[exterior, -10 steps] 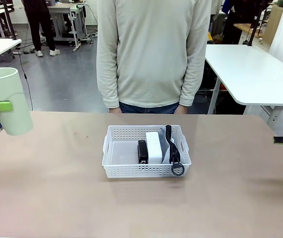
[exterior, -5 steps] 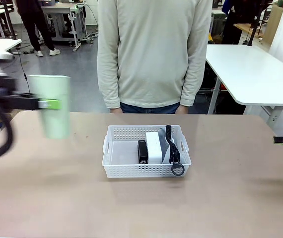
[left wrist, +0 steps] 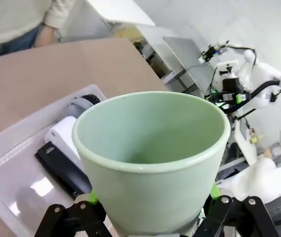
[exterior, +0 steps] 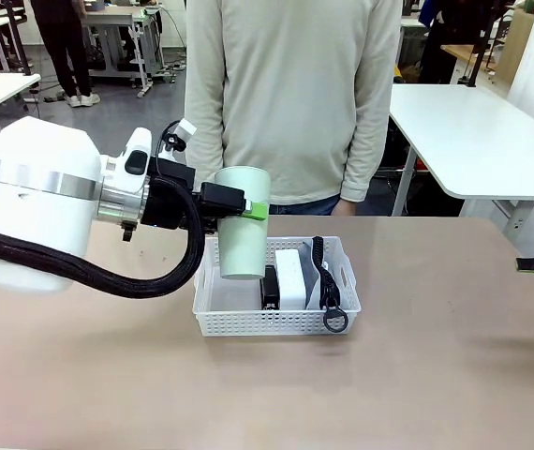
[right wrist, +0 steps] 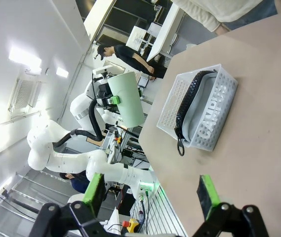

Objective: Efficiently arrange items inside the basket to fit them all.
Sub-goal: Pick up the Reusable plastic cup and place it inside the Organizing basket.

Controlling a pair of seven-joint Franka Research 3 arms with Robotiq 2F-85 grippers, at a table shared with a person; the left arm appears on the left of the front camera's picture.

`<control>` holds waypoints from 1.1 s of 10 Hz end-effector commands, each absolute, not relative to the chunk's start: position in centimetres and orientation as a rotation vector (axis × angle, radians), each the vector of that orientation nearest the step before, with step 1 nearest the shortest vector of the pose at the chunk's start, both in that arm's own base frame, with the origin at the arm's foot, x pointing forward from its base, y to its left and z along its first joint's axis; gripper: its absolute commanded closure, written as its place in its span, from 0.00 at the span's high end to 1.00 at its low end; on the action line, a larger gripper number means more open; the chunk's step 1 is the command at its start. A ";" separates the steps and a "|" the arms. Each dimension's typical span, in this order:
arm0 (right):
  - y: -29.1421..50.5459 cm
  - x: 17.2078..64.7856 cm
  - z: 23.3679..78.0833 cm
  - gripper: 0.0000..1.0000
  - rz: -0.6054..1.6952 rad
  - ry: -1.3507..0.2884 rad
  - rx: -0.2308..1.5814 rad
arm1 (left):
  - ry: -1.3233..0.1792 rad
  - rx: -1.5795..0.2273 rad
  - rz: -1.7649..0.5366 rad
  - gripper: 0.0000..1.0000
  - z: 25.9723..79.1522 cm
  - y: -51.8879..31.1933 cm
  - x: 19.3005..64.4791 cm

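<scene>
- Table (exterior: pixel 80 375): tan top, bearing one basket near its middle; a person (exterior: pixel 290 94) in a cream sweater stands at the far edge.
- Left arm (exterior: pixel 42 211): white, reaching in across the table's left half, black cable looped beneath it.
- Basket (exterior: pixel 213 281): white perforated plastic, rectangular. Its left part is bare floor; the stapler, the clock and the pouch stand side by side in the right part.
- Pale green cup (exterior: pixel 242 223): upright, mouth up, held in the air over the basket's left rear corner, its base at about rim height in the front view. The left wrist view looks into it: nothing inside.
- Grey zip pouch (right wrist: pixel 214 116): on edge against the basket's right wall, black strap (exterior: pixel 328 295) hanging over the front rim. The right wrist view shows lettering on the basket wall beside it.
- White digital clock (exterior: pixel 289 277): on edge, between pouch and stapler.
- Black stapler (exterior: pixel 269 286): lying left of the clock.
- Left gripper (exterior: pixel 245 208): pinching the cup's wall from both sides.
- Right gripper (right wrist: pixel 151 192): at the table's right edge, fingers spread wide, holding nothing.
</scene>
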State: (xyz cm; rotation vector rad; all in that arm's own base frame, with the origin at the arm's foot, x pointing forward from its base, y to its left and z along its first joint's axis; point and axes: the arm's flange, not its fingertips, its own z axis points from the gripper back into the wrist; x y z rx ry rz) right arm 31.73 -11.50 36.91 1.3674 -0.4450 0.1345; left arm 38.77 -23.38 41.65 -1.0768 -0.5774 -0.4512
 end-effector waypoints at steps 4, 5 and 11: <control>-11.5 31.2 36.9 1.00 0.158 -0.450 1.367 | -0.607 -1.061 -0.489 0.87 42.1 -22.3 38.4; -11.5 31.2 36.9 1.00 0.158 -0.450 1.367 | -0.417 -0.881 -0.300 0.87 43.4 -22.9 38.1; -11.5 31.2 36.9 1.00 0.158 -0.450 1.367 | -0.135 -0.279 -0.171 0.87 49.7 -34.3 39.6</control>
